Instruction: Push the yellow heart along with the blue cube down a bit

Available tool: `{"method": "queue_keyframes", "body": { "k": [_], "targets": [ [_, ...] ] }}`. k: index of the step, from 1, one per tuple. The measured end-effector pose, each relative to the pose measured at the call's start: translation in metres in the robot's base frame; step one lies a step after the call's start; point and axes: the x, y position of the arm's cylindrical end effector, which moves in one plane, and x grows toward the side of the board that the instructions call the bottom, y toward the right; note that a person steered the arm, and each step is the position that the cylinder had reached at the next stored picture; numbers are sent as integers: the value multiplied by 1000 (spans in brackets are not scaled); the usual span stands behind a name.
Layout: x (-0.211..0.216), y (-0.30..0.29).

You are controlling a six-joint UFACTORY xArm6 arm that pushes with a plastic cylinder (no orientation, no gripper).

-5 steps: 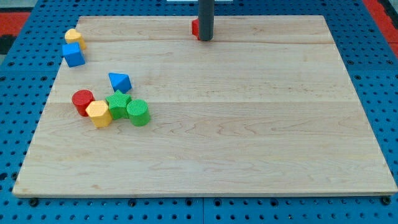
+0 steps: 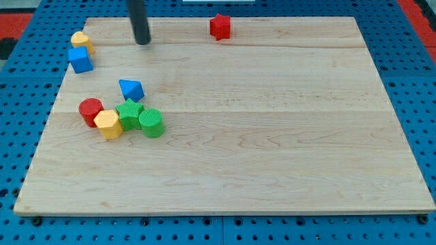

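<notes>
The yellow heart (image 2: 81, 40) sits at the board's top left corner. The blue cube (image 2: 80, 60) touches it just below. My tip (image 2: 142, 42) is on the board near the top edge, to the right of the yellow heart and apart from both blocks.
A red star-shaped block (image 2: 220, 26) lies at the top centre. Lower left is a cluster: a blue triangular block (image 2: 131, 89), a red cylinder (image 2: 90, 111), a yellow hexagonal block (image 2: 107, 124), a green star (image 2: 129, 113) and a green cylinder (image 2: 151, 122). The wooden board (image 2: 272, 136) lies on a blue perforated table.
My tip has moved left along the top of the board, from in front of the red star towards the yellow heart. The red star now shows fully. No block has moved.
</notes>
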Motion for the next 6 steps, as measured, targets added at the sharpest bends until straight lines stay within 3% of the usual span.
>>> {"method": "queue_keyframes", "body": {
  "k": [1,2,3,4,5,6],
  "targets": [
    [-5,-61],
    [-40,-126],
    [-19,-124],
    [18,-61],
    [54,-61],
    [54,-65]
  ]
}}
